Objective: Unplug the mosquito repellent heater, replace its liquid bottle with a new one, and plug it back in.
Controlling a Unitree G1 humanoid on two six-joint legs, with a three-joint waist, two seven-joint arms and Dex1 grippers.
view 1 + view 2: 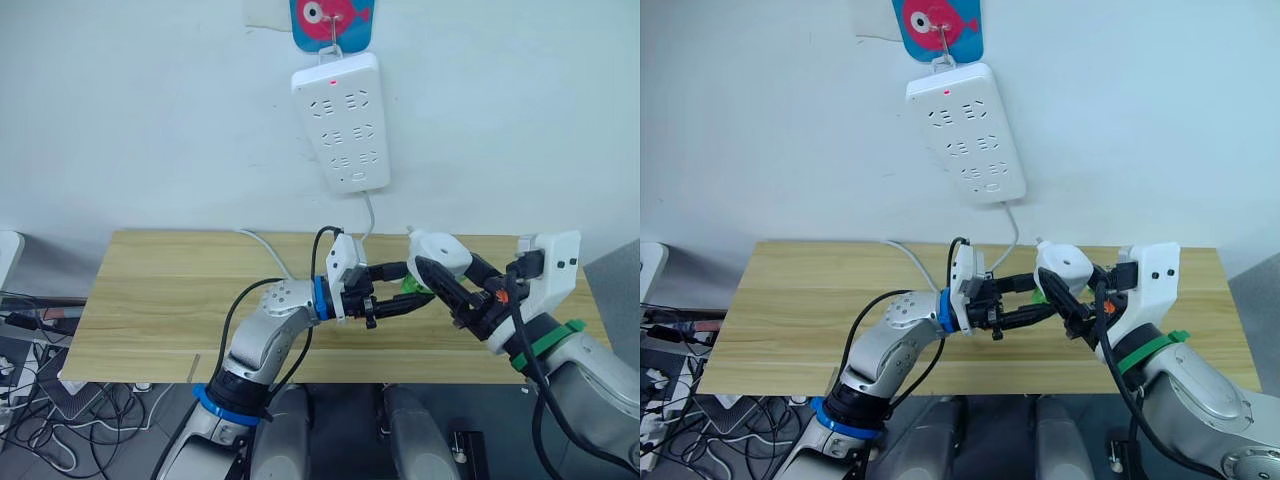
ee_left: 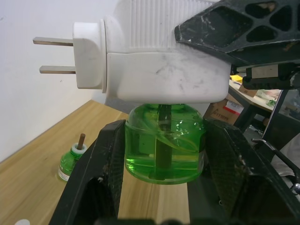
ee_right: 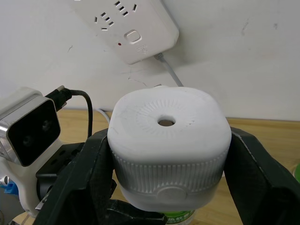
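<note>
Wooden desk [image 1: 150,300] against white wall, right end effector [image 3: 164,187] clamped the heater [image 3: 166,145], left end effector [image 2: 161,164] gripped its green liquid bottle [image 2: 164,150], spare bottle [image 2: 71,161] stood on desk.

The right gripper [image 3: 166,187] is clamping the white mosquito repellent heater [image 3: 168,147] between its black fingers [image 3: 82,180], vent hole facing up. Behind it, the power strip [image 3: 126,28] is hanging on the wall above the wooden table [image 3: 262,133].

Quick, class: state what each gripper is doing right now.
Left gripper: shut on the green liquid bottle.
Right gripper: shut on the mosquito repellent heater.
</note>
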